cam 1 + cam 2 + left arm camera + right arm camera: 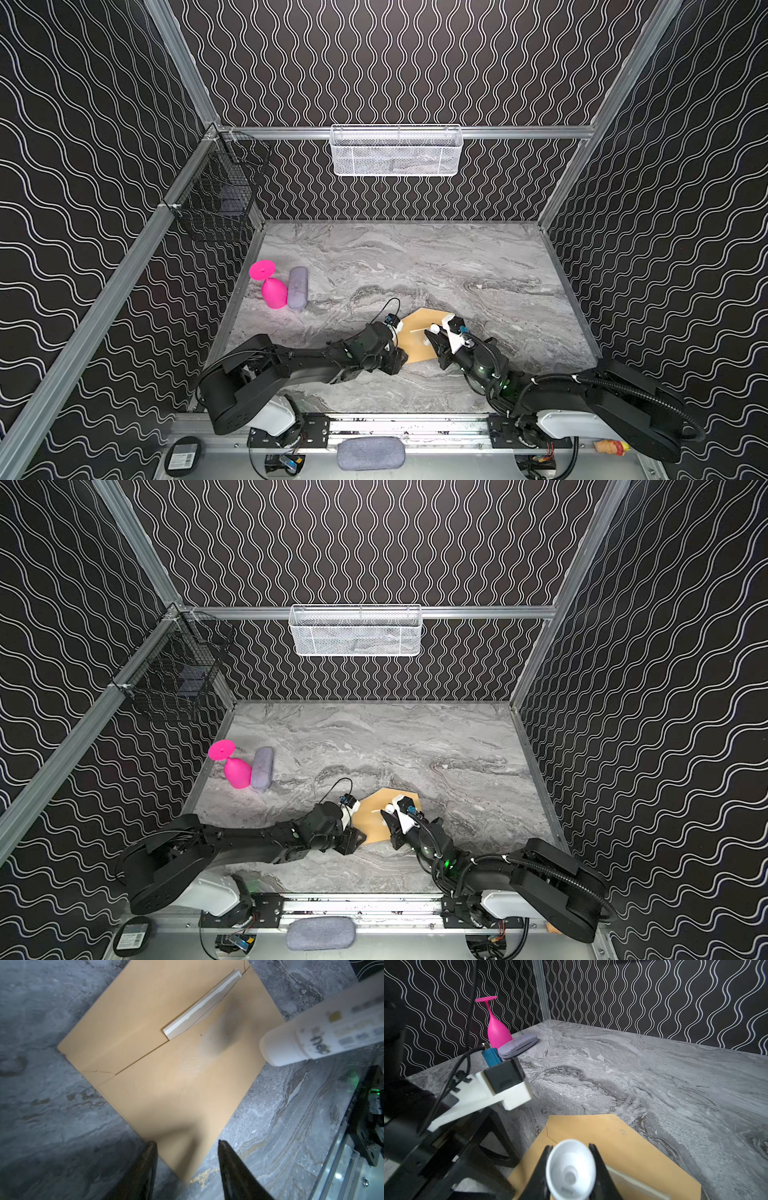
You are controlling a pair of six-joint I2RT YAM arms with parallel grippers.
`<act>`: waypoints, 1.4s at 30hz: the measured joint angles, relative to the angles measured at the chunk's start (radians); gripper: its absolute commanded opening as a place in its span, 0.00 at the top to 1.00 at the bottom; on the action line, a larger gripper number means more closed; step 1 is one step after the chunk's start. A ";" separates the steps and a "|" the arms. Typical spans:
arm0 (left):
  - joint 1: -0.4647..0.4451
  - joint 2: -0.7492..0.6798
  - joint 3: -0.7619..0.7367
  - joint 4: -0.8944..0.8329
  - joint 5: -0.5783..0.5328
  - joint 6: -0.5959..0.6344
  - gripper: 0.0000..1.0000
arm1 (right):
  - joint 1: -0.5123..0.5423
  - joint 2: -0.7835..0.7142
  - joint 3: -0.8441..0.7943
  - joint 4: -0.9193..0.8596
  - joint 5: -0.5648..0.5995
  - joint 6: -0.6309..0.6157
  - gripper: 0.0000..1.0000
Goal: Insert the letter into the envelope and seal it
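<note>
The brown envelope (419,345) (372,825) lies flat on the marble table, flap open toward the back. A pale strip of the letter (199,1007) (633,1180) shows at the envelope's (166,1068) mouth; the rest is hidden inside. My right gripper (570,1146) (432,337) is shut on a white glue stick (571,1167) (311,1032) (389,808), held just above the envelope (602,1132) near the mouth. My left gripper (187,1144) stands open over the envelope's near corner, with nothing between its fingers (226,1159).
An upturned pink goblet (272,291) and a grey case (297,287) stand at the table's left edge. A white mesh basket (396,151) hangs on the back wall and a black wire basket (216,195) on the left wall. Another grey case (370,453) lies on the front rail.
</note>
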 measured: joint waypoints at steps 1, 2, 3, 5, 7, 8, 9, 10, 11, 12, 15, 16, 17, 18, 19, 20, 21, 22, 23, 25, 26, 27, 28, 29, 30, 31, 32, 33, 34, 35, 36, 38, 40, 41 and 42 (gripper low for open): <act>0.000 -0.004 0.002 -0.005 0.000 0.005 0.48 | 0.000 0.000 -0.002 0.000 0.002 0.000 1.00; 0.002 -0.012 0.002 -0.010 0.000 0.006 0.48 | 0.000 0.000 -0.005 0.000 0.002 0.000 1.00; 0.003 -0.033 0.002 -0.023 -0.001 0.010 0.49 | 0.000 0.002 -0.006 0.000 0.002 -0.003 1.00; 0.003 -0.084 -0.006 -0.036 -0.002 0.021 0.49 | 0.000 0.014 -0.006 0.007 -0.003 -0.019 1.00; -0.006 -0.161 -0.039 -0.035 -0.006 0.031 0.50 | 0.000 0.039 -0.006 0.027 -0.017 -0.034 1.00; -0.014 -0.194 -0.058 -0.029 -0.011 0.034 0.51 | 0.000 0.054 -0.005 0.040 -0.023 -0.040 1.00; -0.027 -0.226 -0.082 -0.014 -0.008 0.035 0.51 | 0.000 0.076 -0.001 0.060 -0.032 -0.045 1.00; -0.038 -0.253 -0.105 -0.004 -0.002 0.040 0.51 | 0.000 0.101 0.005 0.083 -0.037 -0.052 1.00; -0.048 -0.274 -0.124 0.006 -0.001 0.052 0.52 | 0.000 0.135 0.013 0.114 -0.048 -0.055 1.00; -0.058 -0.288 -0.140 0.019 -0.001 0.059 0.53 | 0.000 0.173 0.021 0.153 -0.063 -0.060 1.00; -0.071 -0.291 -0.167 0.058 -0.002 0.086 0.53 | 0.000 0.289 0.034 0.278 -0.101 -0.062 1.00; -0.072 -0.290 -0.177 0.080 -0.005 0.089 0.54 | 0.000 0.319 0.036 0.312 -0.110 -0.063 1.00; -0.074 -0.286 -0.193 0.112 -0.005 0.102 0.55 | 0.000 0.350 0.040 0.352 -0.120 -0.065 1.00; -0.077 -0.281 -0.209 0.141 -0.006 0.113 0.56 | 0.000 0.374 0.047 0.381 -0.127 -0.066 1.00; -0.083 -0.275 -0.224 0.175 -0.008 0.126 0.57 | 0.000 0.388 0.055 0.398 -0.135 -0.068 1.00; -0.089 -0.268 -0.239 0.211 -0.010 0.142 0.58 | 0.000 0.397 0.064 0.414 -0.145 -0.069 1.00; -0.095 -0.259 -0.249 0.246 -0.017 0.160 0.58 | 0.000 0.400 0.076 0.422 -0.151 -0.073 1.00; -0.102 -0.249 -0.257 0.283 -0.025 0.174 0.59 | 0.000 0.400 0.085 0.425 -0.159 -0.076 1.00; -0.108 -0.236 -0.264 0.317 -0.031 0.192 0.60 | -0.001 0.400 0.093 0.426 -0.167 -0.076 1.00; -0.118 -0.207 -0.270 0.380 -0.052 0.217 0.60 | -0.003 0.402 0.101 0.424 -0.172 -0.076 1.00; -0.122 -0.187 -0.274 0.418 -0.063 0.219 0.62 | -0.005 0.404 0.105 0.423 -0.177 -0.076 1.00; -0.129 -0.164 -0.278 0.459 -0.080 0.222 0.62 | -0.006 0.407 0.111 0.419 -0.185 -0.076 1.00; -0.134 -0.145 -0.280 0.488 -0.090 0.222 0.63 | -0.007 0.410 0.116 0.415 -0.193 -0.076 1.00; -0.138 -0.117 -0.283 0.520 -0.100 0.221 0.64 | -0.008 0.414 0.122 0.409 -0.194 -0.075 1.00; -0.141 -0.092 -0.284 0.544 -0.105 0.221 0.64 | -0.010 0.418 0.128 0.406 -0.200 -0.073 1.00; -0.143 -0.064 -0.284 0.571 -0.112 0.219 0.64 | -0.013 0.423 0.133 0.403 -0.207 -0.067 1.00; -0.143 -0.036 -0.284 0.592 -0.117 0.216 0.65 | -0.014 0.428 0.137 0.402 -0.214 -0.063 1.00; -0.144 -0.008 -0.283 0.607 -0.125 0.209 0.65 | -0.015 0.433 0.143 0.399 -0.218 -0.060 1.00; -0.144 0.015 -0.281 0.618 -0.127 0.201 0.65 | -0.017 0.436 0.148 0.398 -0.222 -0.060 1.00; -0.144 0.039 -0.278 0.626 -0.127 0.186 0.66 | -0.019 0.439 0.152 0.397 -0.226 -0.060 1.00; -0.144 0.058 -0.277 0.635 -0.129 0.181 0.66 | -0.019 0.443 0.157 0.396 -0.230 -0.060 1.00; -0.144 0.075 -0.272 0.631 -0.132 0.158 0.67 | -0.021 0.453 0.166 0.394 -0.237 -0.060 1.00; -0.144 0.074 -0.266 0.624 -0.138 0.149 0.67 | -0.021 0.465 0.175 0.391 -0.242 -0.060 1.00; -0.144 0.073 -0.264 0.621 -0.142 0.135 0.67 | -0.021 0.476 0.181 0.390 -0.246 -0.057 1.00; -0.144 0.070 -0.264 0.615 -0.149 0.135 0.68 | -0.021 0.488 0.187 0.389 -0.249 -0.056 1.00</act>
